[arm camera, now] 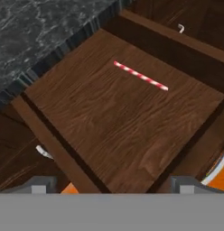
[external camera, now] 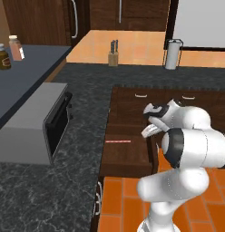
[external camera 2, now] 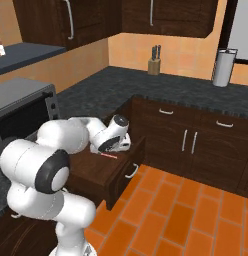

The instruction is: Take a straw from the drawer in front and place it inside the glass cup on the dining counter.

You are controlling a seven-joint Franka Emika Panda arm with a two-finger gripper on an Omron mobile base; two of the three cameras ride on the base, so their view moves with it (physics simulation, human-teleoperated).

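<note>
My gripper (arm camera: 109, 187) hangs spread and empty above the open drawer (arm camera: 109, 135). The straw (arm camera: 140, 76) lies flat on its floor, toward the far side. I should line my fingers across it, then descend squarely.

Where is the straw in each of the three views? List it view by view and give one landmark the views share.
Left base view: the straw lies flat in the open drawer, left of the arm.
Right base view: it shows as a short red sliver on the drawer floor under the hand.
Hand view: it lies diagonally in the upper middle of the drawer bottom.
Shared landmark: the black granite counter along the drawer's side.
</note>
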